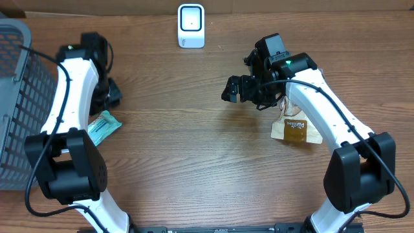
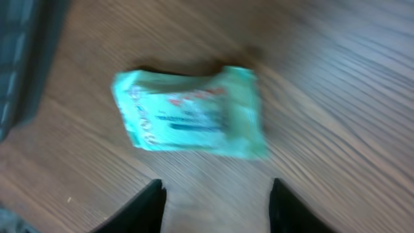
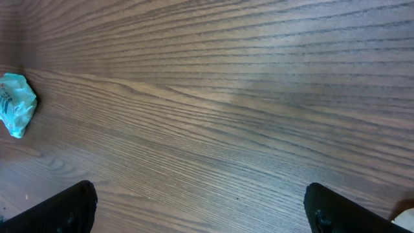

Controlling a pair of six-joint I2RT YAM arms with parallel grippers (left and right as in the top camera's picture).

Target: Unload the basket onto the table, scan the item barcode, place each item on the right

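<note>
From overhead I see the white scanner standing at the far edge of the wooden counter, about midway between the two arms. A grey basket sits at the left edge. The teal packet lies flat on the counter just beside the left arm, near the basket and well apart from the scanner. The left pincer hangs just beyond the packet. The right pincer hovers over bare wood right of centre, and a brown packet lies partly under that arm.

The left wrist view is blurred. The teal packet lies on the wood ahead of the fingertips, printed side up. The text is too smeared to read. The left pincer stands open, with only counter in the gap and no contact with the packet.

On the right wrist view the right pincer is spread wide and empty over bare wood grain. The teal packet shows at the left edge, well apart.
</note>
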